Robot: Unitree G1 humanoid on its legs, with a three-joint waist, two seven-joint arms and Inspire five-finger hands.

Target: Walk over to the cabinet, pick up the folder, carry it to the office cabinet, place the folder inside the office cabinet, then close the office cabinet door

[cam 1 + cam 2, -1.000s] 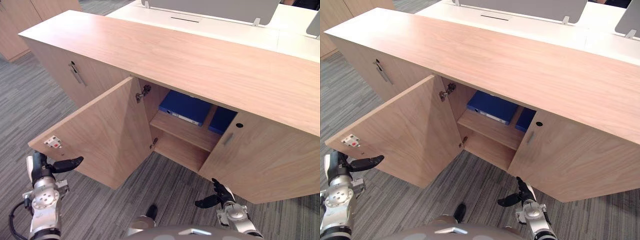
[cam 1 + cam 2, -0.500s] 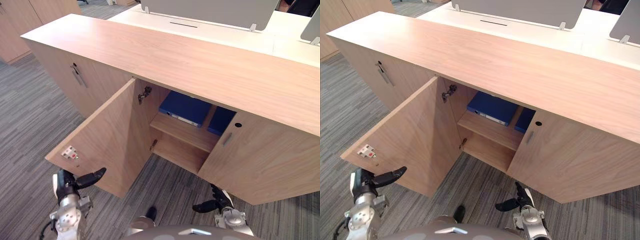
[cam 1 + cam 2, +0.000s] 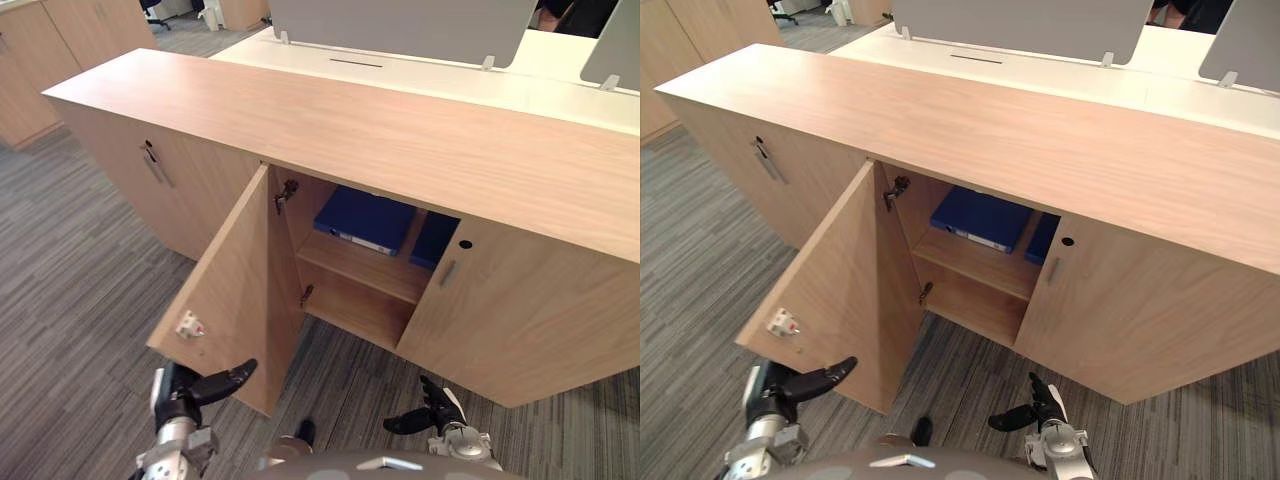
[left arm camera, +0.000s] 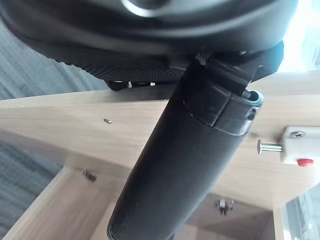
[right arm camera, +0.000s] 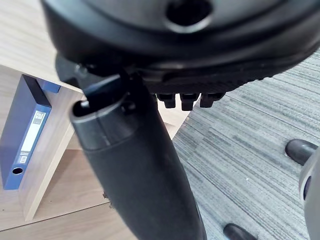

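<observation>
Now the office cabinet (image 3: 400,130) stands before you with its door (image 3: 235,280) much further in than a second ago. Then it was swung wide to the left, its inner face turned up toward you. It now stands roughly straight out from the cabinet front, and the white catch (image 3: 188,324) near its free edge has come in with it.

Your left hand (image 3: 178,392) has followed that edge to the right. It sits just beside the door's top outer corner, thumb stretched toward the wood and fingers loose, holding nothing. In the left wrist view the thumb lies across the inner face close to the catch, but you cannot tell whether it actually touches.

Your right hand (image 3: 440,405) is low over the carpet (image 3: 70,250) in front of the closed door (image 3: 520,320) on the right, much where it was. Its thumb is held out to the left, its fingers are relaxed, and it is empty.

The blue folder (image 3: 368,218) lies flat on the upper shelf (image 3: 365,265) inside the open compartment, toward the shelf's left end. It is in the same spot as before. A second blue folder (image 3: 436,240) lies at the shelf's right end, partly hidden behind the closed door, and it has not shifted either.

The whole view has moved slightly as well, so judge the door's swing against the cabinet front and not by its place in the picture.
</observation>
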